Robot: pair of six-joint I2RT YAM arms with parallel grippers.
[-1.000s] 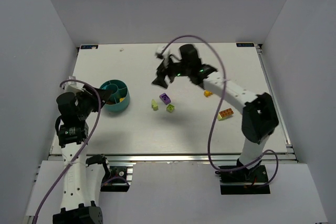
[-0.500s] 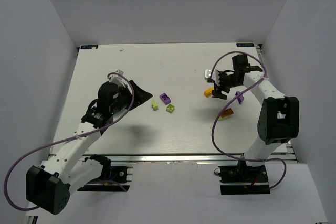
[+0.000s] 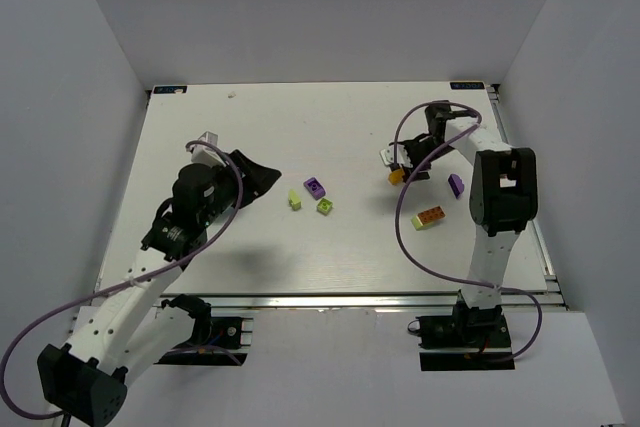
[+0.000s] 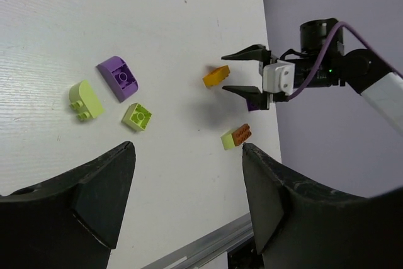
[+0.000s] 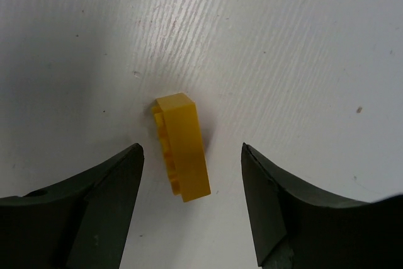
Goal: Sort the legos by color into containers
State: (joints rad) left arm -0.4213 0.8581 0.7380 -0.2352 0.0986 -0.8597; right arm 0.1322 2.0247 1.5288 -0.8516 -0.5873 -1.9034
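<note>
My right gripper (image 3: pixel 405 167) is open and straddles an orange lego (image 3: pixel 396 176) that lies on the table; in the right wrist view the orange lego (image 5: pixel 182 155) sits between the fingers (image 5: pixel 101 200), untouched. My left gripper (image 3: pixel 262 179) is open and empty, left of a purple lego (image 3: pixel 314 187) and two lime legos (image 3: pixel 295 200) (image 3: pixel 325 206). The left wrist view shows the purple lego (image 4: pixel 118 77), the lime legos (image 4: pixel 85 99) (image 4: pixel 136 116), and the right gripper (image 4: pixel 225 74). The teal bowl is hidden.
A second purple lego (image 3: pixel 456 184) lies right of the right gripper. An orange-and-lime lego (image 3: pixel 430 217) lies nearer the front, and it also shows in the left wrist view (image 4: pixel 237 137). The table's front rail (image 3: pixel 320 299) runs below.
The left arm has swung in over the spot where the bowl stood and now covers it. The right gripper has moved from the table's middle to the orange lego and settled round it.
</note>
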